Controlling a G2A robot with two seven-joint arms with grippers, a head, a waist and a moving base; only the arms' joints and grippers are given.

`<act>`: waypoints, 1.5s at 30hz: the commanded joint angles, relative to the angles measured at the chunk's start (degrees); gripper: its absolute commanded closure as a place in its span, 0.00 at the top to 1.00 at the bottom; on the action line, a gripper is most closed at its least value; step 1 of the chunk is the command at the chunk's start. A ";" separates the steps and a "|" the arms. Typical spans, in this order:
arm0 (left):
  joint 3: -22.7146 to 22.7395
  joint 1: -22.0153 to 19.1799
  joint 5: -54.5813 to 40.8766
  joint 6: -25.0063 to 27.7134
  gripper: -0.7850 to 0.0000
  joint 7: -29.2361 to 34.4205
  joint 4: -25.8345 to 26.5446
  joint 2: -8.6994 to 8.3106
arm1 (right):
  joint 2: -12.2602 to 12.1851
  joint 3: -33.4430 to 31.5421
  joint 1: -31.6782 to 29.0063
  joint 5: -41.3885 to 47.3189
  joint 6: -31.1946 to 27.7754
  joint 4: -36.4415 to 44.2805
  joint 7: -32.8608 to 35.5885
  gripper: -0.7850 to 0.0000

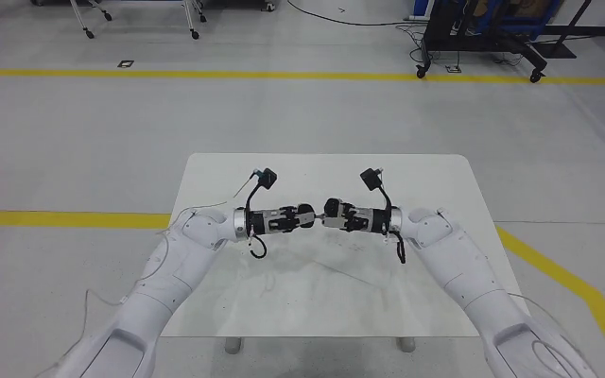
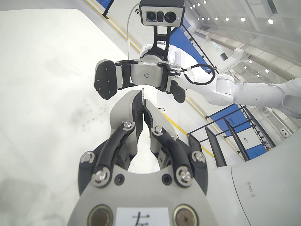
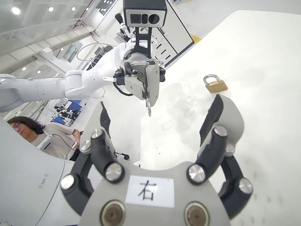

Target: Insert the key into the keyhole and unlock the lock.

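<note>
clamping key (image 3: 148, 105), left gripper (image 2: 142, 101) points its long axis at wide-apart right gripper (image 3: 160, 105); lock (image 3: 215, 84) on table (image 3: 258, 48).

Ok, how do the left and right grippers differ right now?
The left gripper is shut, pads pinched together; the right gripper is wide open. The left gripper holds the key, which pokes out toward the right gripper; the right gripper holds nothing, and the padlock lies on the table. Both hang above the table, facing each other tip to tip.
</note>
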State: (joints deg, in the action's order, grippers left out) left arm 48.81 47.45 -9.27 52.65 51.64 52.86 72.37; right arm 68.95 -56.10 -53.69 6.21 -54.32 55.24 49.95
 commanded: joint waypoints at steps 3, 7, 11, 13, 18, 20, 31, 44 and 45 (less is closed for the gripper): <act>-0.30 -0.20 -0.19 0.10 0.00 -0.11 -0.27 -0.06 | -0.24 0.76 0.05 0.67 0.79 0.79 0.79 0.37; -0.66 -0.36 -0.25 0.12 0.00 -0.12 -0.35 -0.12 | -0.53 1.27 0.22 1.27 1.00 0.98 1.00 0.27; -0.98 -0.53 -0.23 0.10 0.00 -0.11 -0.42 -0.20 | -0.75 1.36 0.47 1.91 1.22 0.45 1.20 0.20; -1.01 -0.57 -0.40 0.23 0.00 -0.24 -0.52 -0.26 | -0.79 1.42 0.55 2.28 1.37 0.18 1.24 0.18; -0.94 -0.64 -0.63 0.69 0.00 -0.69 -0.74 -0.38 | -0.85 1.72 0.72 2.94 1.32 -0.02 1.32 0.00; -0.91 -0.70 -0.53 0.78 0.00 -0.89 -0.82 -0.41 | -0.89 2.03 0.76 3.03 1.35 0.25 1.35 0.00; 0.31 -1.19 5.05 -0.22 1.00 -6.63 -1.65 -0.67 | -1.57 2.42 0.90 3.99 0.47 0.33 0.48 0.00; 10.66 1.34 24.24 -6.57 1.00 -27.10 -0.52 -3.87 | -3.38 -1.61 0.04 0.04 -1.50 -1.31 -4.09 0.00; 10.66 1.34 24.24 -6.57 1.00 -27.10 -0.52 -3.87 | -3.38 -1.61 0.04 0.04 -1.50 -1.31 -4.09 0.00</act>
State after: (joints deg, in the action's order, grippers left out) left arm 59.63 48.81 18.04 44.17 20.94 52.39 68.48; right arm 65.56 -57.73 -53.65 6.23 -55.80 53.92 45.83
